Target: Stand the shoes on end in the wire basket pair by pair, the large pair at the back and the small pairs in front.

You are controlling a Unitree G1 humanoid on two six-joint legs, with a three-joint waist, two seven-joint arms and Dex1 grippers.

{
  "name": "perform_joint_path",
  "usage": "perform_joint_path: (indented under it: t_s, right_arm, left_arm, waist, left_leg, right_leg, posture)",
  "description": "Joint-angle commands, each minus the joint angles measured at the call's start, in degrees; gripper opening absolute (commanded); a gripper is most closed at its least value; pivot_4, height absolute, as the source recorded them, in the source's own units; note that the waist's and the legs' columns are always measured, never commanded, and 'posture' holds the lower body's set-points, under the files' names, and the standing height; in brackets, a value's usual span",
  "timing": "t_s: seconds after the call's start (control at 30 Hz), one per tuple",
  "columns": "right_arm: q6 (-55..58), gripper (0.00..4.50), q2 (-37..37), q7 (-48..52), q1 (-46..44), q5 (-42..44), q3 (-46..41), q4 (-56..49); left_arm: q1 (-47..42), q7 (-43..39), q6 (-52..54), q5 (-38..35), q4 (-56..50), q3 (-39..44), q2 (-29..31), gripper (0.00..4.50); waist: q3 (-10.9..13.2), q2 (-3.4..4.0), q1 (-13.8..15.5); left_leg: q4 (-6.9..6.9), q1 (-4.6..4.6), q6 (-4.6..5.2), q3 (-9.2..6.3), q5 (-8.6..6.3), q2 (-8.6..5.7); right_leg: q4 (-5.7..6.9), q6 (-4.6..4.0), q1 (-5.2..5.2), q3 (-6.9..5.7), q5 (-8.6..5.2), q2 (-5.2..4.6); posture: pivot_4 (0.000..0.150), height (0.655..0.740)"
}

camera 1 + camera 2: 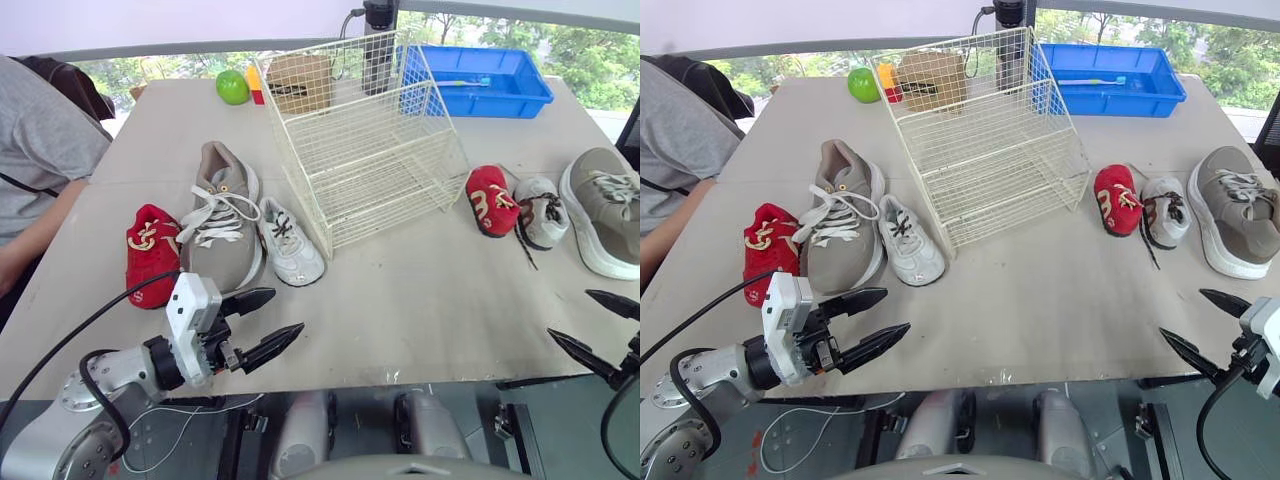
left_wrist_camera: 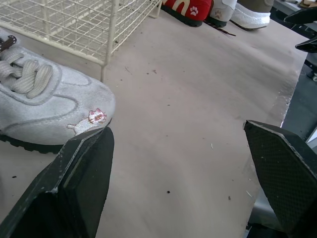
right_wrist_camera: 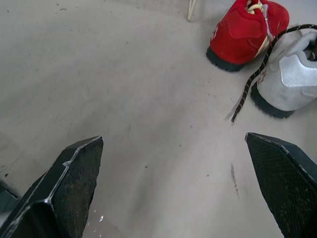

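Observation:
The white wire basket (image 1: 360,140) stands empty at the table's middle back. To its left lie a small red shoe (image 1: 152,255), a large taupe shoe (image 1: 222,215) and a small white shoe (image 1: 290,240) side by side. On its right lie another small red shoe (image 1: 491,200), a small white shoe (image 1: 541,212) and the second large taupe shoe (image 1: 607,208). My left gripper (image 1: 289,310) hangs open near the front edge, just in front of the left white shoe (image 2: 44,99), holding nothing. At the front right edge my right gripper (image 1: 568,313) is open and empty, short of the right red shoe (image 3: 245,32).
Behind the basket are a green apple (image 1: 232,87), a cardboard box (image 1: 300,82) and a blue bin (image 1: 480,85). A person in a grey top (image 1: 40,150) sits at the table's left side. Bare tabletop (image 1: 420,300) lies between the two shoe groups.

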Motion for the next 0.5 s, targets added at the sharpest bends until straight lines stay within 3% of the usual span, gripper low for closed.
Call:
perform_joint_path:
  t_s: [0.03,0.13,0.2,0.33,0.5]
  right_arm:
    - [4.19,4.46,-2.35,-4.61,-6.81,2.82,1.68,-4.35]
    - [17.34,4.46,-7.84,-15.03,-25.22,2.75,11.84,-12.21]
    - [23.66,4.46,-11.44,-15.97,-33.76,2.68,16.97,-11.99]
    - [28.07,4.46,-15.54,-7.62,-53.94,4.16,29.94,-3.33]
    - [21.19,4.46,-15.89,5.03,-73.37,-6.68,46.62,14.37]
  left_arm:
    - [-1.03,0.62,-2.26,-0.72,-2.48,-0.09,-1.68,4.5]
    - [-4.0,3.21,-2.13,-3.68,-4.37,-1.45,-4.6,4.5]
    - [-4.15,2.31,-2.24,-4.75,-5.59,-1.86,-4.87,4.5]
    - [-3.84,2.64,-2.57,-5.45,-7.42,-2.81,-4.98,4.5]
    - [-3.2,3.16,-5.3,-1.52,-10.16,-6.35,-5.82,4.5]
  waist:
    - [0.0,0.0,0.01]
    - [0.1,0.09,-1.7]
    - [0.08,-0.01,-1.64]
    - [0.01,-0.24,-0.64]
    - [0.06,-0.21,-0.45]
  left_leg:
    - [0.0,0.0,0.0,0.0,0.0,-0.02]
    - [0.09,0.05,0.0,0.05,0.0,-0.02]
    - [0.09,0.21,0.0,-0.04,0.01,-0.1]
    - [0.0,0.27,0.0,-0.17,0.02,-0.1]
    - [-0.02,-0.1,0.03,-0.08,0.0,-0.24]
  right_leg:
    - [0.0,0.0,0.0,0.0,0.0,0.0]
    - [0.0,0.01,-0.07,0.13,0.03,0.0]
    - [0.01,0.03,-0.09,0.2,0.07,0.05]
    - [0.02,-0.23,-0.03,0.0,0.18,0.07]
    - [-0.11,-0.24,-0.23,0.07,0.18,0.08]
  posture:
    - [0.15,0.74]
    - [0.15,0.74]
    - [0.15,0.74]
    - [0.15,0.74]
    - [0.15,0.74]
